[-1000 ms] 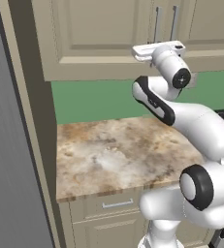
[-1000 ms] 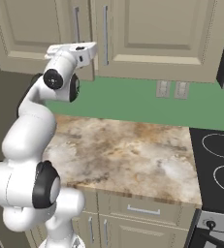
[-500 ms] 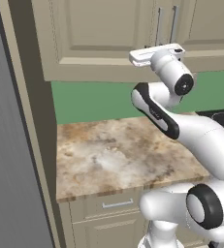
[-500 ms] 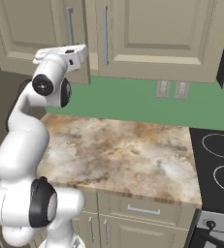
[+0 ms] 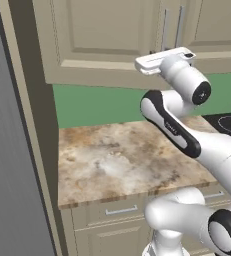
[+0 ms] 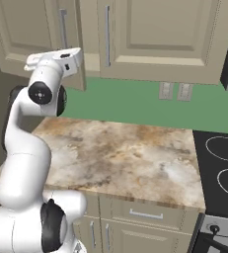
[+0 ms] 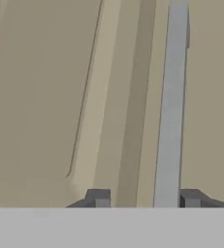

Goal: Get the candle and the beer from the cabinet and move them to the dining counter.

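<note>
Beige panelled doors of the cabinet (image 5: 107,40) filled the top of the left base view, the left one partly open, the right one shut, with two silver bar handles (image 5: 165,30) standing upright side by side where the doors meet. The arm reached up from the lower right and its hand sat right at the cabinet's lower edge, just under those handles. Below lay the stone worktop (image 5: 112,160) against the green wall (image 5: 97,102), with drawers (image 5: 119,210) under it and a dark cooktop (image 5: 229,121) at the far right.

Over to the right base view: the same cabinet (image 6: 155,34) ran along the top, its handles (image 6: 107,29) long and vertical. The hand was up against the left door's bottom corner, beside the left handle. Two wall sockets (image 6: 174,91) sat on the green wall, and the black cooktop (image 6: 219,168) closed off the worktop (image 6: 120,158) at the right.

Now the hand view, close on the door: the gripper (image 7: 145,198) was spread wide, one fingertip (image 7: 98,197) on the raised panel side, the other past the handle (image 7: 171,111). That silver bar ran lengthwise from bottom to top between the two tips, nearer the right one. Whether either tip touched it I couldn't tell. The cabinet (image 7: 45,97) door was partly open.
</note>
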